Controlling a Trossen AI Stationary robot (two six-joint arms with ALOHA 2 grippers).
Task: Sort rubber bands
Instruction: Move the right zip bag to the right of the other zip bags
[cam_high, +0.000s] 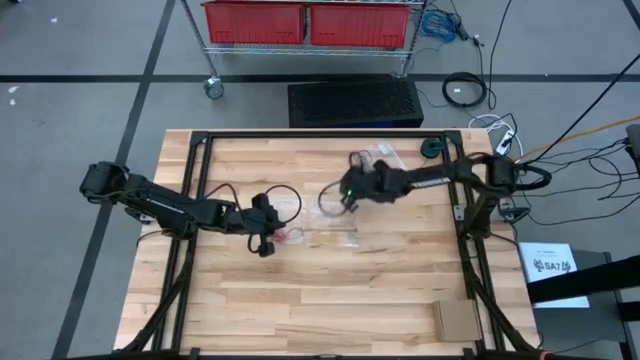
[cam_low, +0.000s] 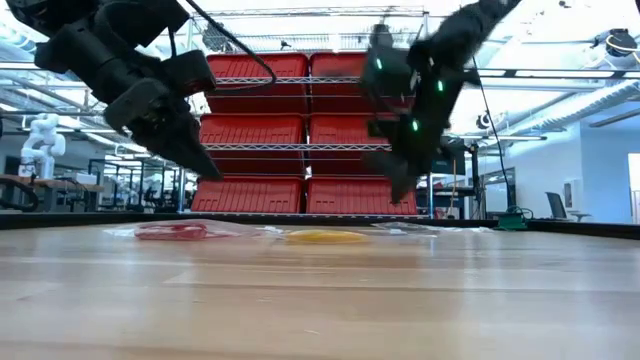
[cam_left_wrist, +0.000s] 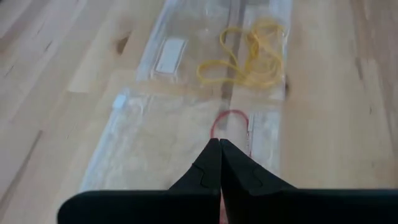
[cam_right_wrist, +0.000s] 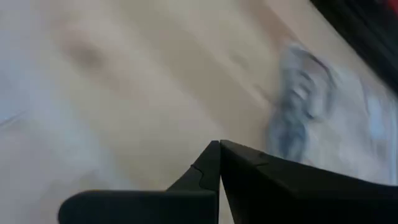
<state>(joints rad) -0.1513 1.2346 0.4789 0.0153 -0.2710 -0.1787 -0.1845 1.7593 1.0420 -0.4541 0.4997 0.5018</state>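
Left gripper (cam_left_wrist: 220, 163) nearest, jaws pressed together, empty; red band (cam_left_wrist: 231, 127) on clear bag (cam_left_wrist: 149, 146) just past tips, yellow bands (cam_left_wrist: 245, 59) beyond. Right gripper (cam_right_wrist: 219, 163) jaws together, empty, raised. Risk: pinching bag film with band, dragging bag.

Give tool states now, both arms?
Left tool: shut, over a red band, apparently empty.
Right tool: shut, empty.

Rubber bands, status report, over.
Both end effectors shut, empty: left end effector over the red band, right end effector raised. Yellow bands on clear bags. Nothing obstructing.
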